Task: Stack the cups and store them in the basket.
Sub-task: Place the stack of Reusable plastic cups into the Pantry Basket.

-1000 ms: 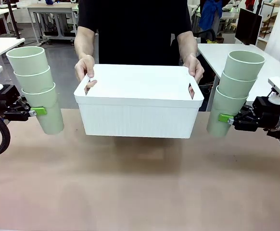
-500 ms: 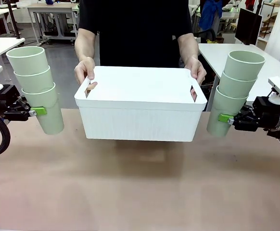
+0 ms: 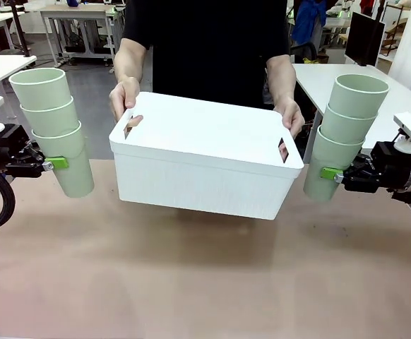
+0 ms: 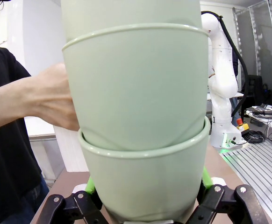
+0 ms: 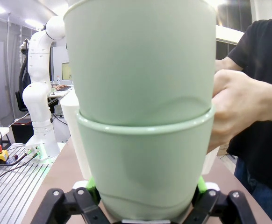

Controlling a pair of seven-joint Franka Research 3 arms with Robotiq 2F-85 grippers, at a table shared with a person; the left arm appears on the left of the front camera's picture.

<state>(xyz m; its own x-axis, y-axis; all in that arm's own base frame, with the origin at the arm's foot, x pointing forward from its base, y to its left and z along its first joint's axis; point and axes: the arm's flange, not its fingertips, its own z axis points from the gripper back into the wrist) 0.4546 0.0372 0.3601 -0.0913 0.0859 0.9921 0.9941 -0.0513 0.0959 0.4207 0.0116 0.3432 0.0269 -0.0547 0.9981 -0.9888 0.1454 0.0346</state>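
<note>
Two stacks of pale mint-green cups hang above the table's sides. My left gripper is shut on the bottom cup of the left stack, which fills the left wrist view. My right gripper is shut on the bottom cup of the right stack, seen close in the right wrist view. Between them a person holds the white basket by both short ends, above the table and tilted down toward the right. A hand grips its left handle, the other hand its right.
The brown table top lies bare below the basket and the stacks. The person stands at the far edge. White tables and workshop equipment stand behind.
The person has moved the basket slightly nearer and tipped its right end lower. Both arms and their cup stacks have stayed still.
</note>
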